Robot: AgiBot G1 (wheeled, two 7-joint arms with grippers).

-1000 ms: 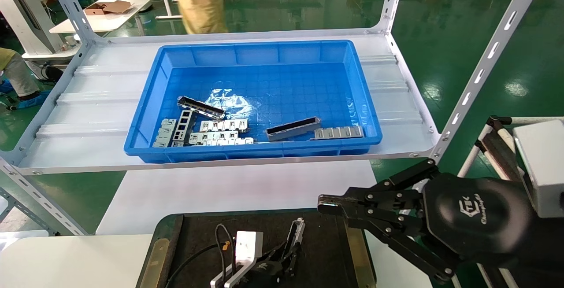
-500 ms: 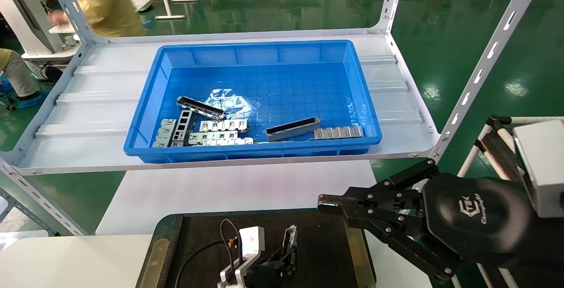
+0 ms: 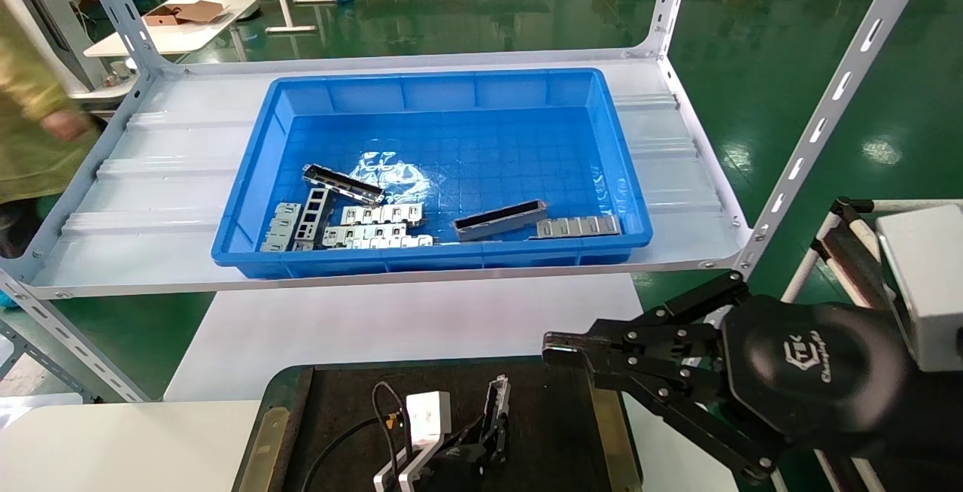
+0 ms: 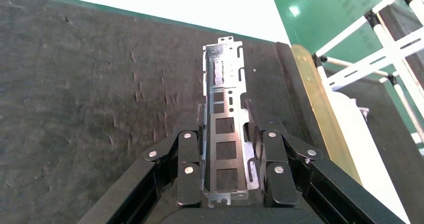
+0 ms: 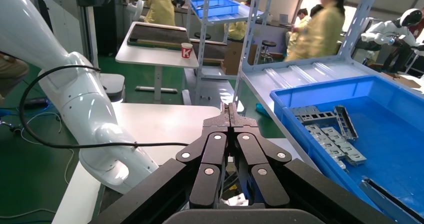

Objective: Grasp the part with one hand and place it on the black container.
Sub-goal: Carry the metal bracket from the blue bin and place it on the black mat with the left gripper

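Observation:
The part, a slim silver-grey trough bar with rectangular cut-outs, is clamped between the fingers of my left gripper. In the head view the left gripper holds the part low over the black container. The part points away from me and lies near the tray's right olive strip. I cannot tell whether the part touches the tray. My right gripper, marked with a white logo, is shut and empty, and it hovers over the tray's right edge. Its closed tips also show in the right wrist view.
A deep blue bin sits on the white metal shelf beyond the tray. It holds two similar trough bars and several flat slotted plates. Slanted shelf posts stand at both sides.
My left gripper shifted slightly left with the part still in its grip and stayed low over the tray. A person in yellow walked left across the background. The right arm has not moved.

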